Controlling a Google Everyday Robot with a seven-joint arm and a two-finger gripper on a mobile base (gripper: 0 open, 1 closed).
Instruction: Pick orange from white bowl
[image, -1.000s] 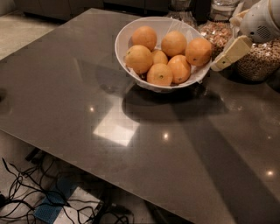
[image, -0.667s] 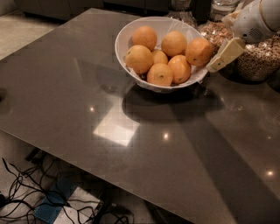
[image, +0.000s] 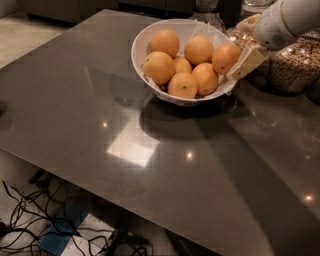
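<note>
The white bowl (image: 145, 37) stands at the far middle of the dark table and holds several oranges. The orange (image: 224, 58) nearest the gripper is a large deep-orange one at the bowl's right rim. A smaller orange (image: 183, 64) sits in the middle of the pile. My gripper (image: 243, 65) comes in from the upper right. Its cream tip lies against the bowl's right rim, right beside that orange. The gripper's other cream finger shows behind, at the white arm's upper left.
Clear glass jars of grains (image: 295, 62) stand just right of the bowl, behind and under the arm. Another jar (image: 206, 11) stands behind the bowl. The dark table (image: 150, 150) reaches toward the camera. Cables (image: 55, 235) lie on the floor below its front edge.
The gripper has moved left, from beside the grain jars to the bowl's right rim next to the rightmost orange. The bowl and oranges have not moved.
</note>
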